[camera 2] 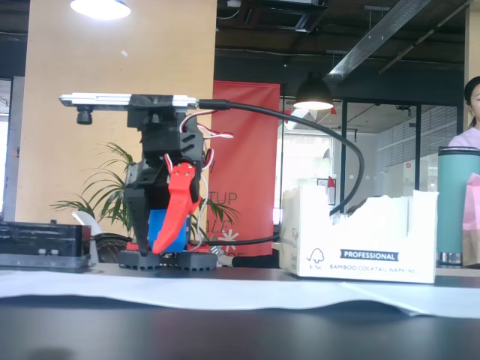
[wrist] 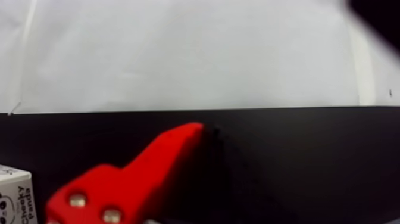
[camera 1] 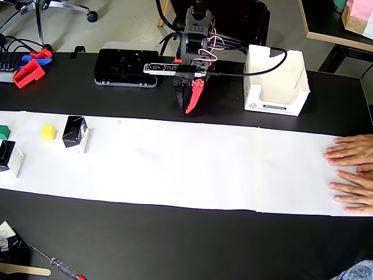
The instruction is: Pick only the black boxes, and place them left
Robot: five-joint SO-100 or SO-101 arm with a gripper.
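Gripper [camera 1: 187,109] pressed together, empty; two black boxes [camera 1: 76,133] well apart, overhead view's left

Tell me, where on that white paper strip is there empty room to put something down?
The long middle stretch is bare, from the black box to the person's hands. The overhead view's left end is crowded: another black box, yellow cube, green cube.

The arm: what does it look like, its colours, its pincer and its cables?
The arm is black plastic. Its pincer has one black finger and one bright red finger; in the wrist view the red finger shows two screws near its base. Red and white wires loop at the upper joint. A slim silver camera bar sits across the wrist, with a thick black cable leaving it. A blue part shows near the base in the fixed view.
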